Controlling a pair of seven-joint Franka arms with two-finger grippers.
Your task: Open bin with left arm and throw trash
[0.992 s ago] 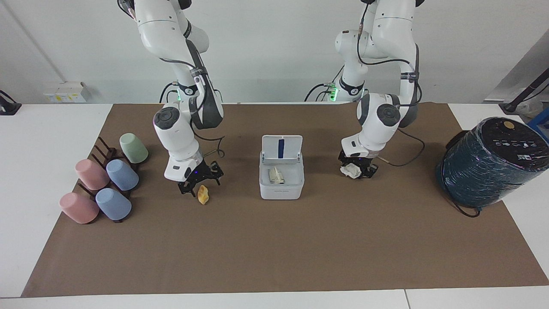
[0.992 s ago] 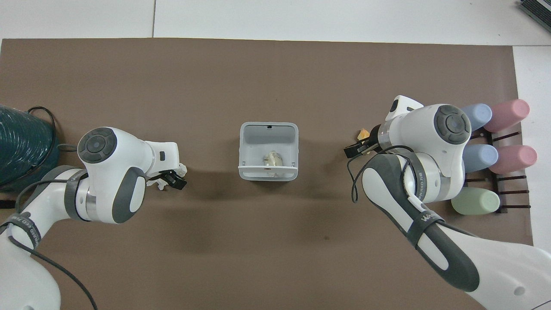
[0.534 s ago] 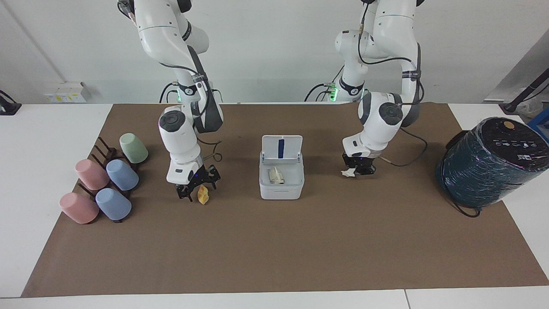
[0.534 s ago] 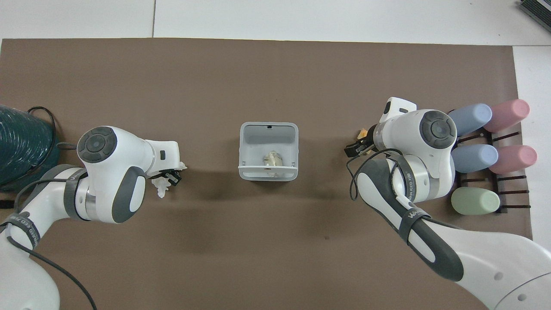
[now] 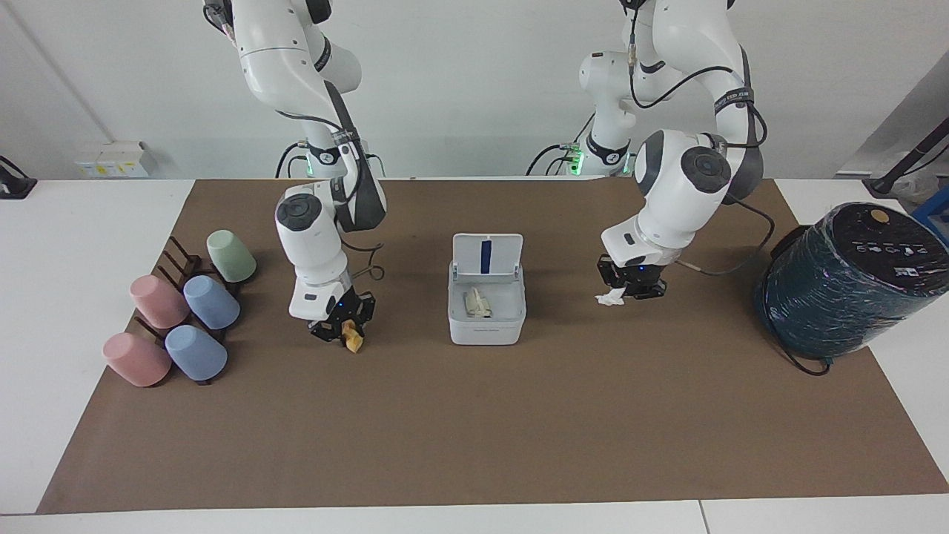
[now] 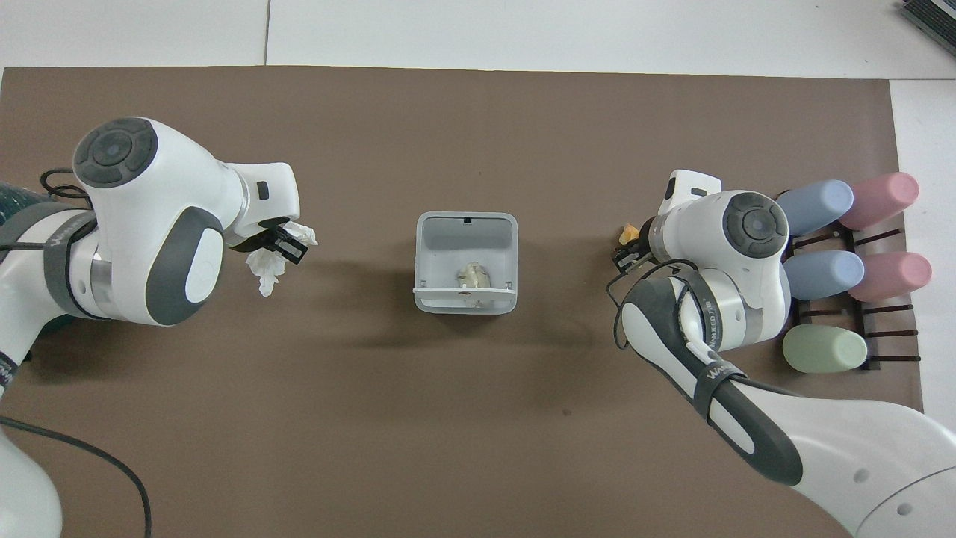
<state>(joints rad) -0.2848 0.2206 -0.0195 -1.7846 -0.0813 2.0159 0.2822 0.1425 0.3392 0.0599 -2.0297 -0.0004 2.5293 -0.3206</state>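
A: Two grippers, only the left loaded. Left gripper point(image 5: 630, 291) is up over bare mat toward the left arm's end, jaws pinching a white tissue wad point(image 5: 611, 299) that dangles below them.

B: Right one?

A: Right gripper point(image 5: 342, 331) is low at the mat beside the cup rack point(image 5: 172, 261), jaws closing around the yellow-orange lump point(image 5: 355, 342). Can't tell if the lump touches the mat.

B: Bin?

A: Bin point(image 5: 486, 329) sits mid-mat between the two arms, lid point(image 5: 487, 256) standing upright on the edge nearer the robots, blue strip showing. One tissue wad point(image 5: 478, 302) lies inside.

B: Room to move?

A: Open brown mat point(image 5: 474, 430) on both sides of the bin and all along the bench edge farther from the robots. Teal cylinder point(image 5: 850, 279) overhangs the mat edge at the left arm's end, well apart from the bin.
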